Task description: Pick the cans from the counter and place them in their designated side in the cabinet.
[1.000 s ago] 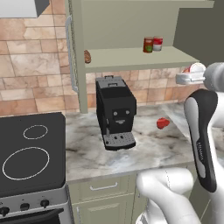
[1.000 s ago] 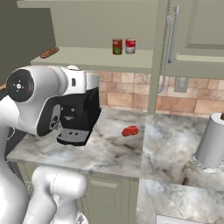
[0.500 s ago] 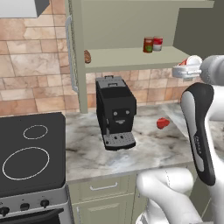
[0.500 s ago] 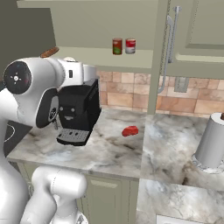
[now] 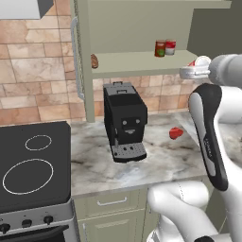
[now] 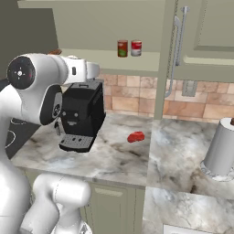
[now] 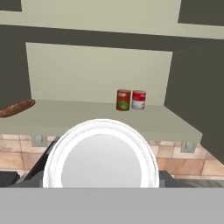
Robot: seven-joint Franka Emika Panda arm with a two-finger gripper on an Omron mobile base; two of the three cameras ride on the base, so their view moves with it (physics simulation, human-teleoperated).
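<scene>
Sage-green cabinet (image 7: 175, 127) shelf carries both cans ahead of my gripper, dark red-and-green tin (image 7: 123, 100) beside red white-banded tin (image 7: 138, 100) on the right side, presumably their designated half; I cannot tell the jaws' state, fingertips unseen.

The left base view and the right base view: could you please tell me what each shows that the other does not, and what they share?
Left base view alone: the oven front with control knobs, beside the counter.

Right base view alone: a paper towel roll standing on the counter to the right, and a wall outlet on the brick backsplash.

Shared: the two cans standing side by side on the cabinet shelf, the black coffee machine, and the small red object on the counter.
</scene>
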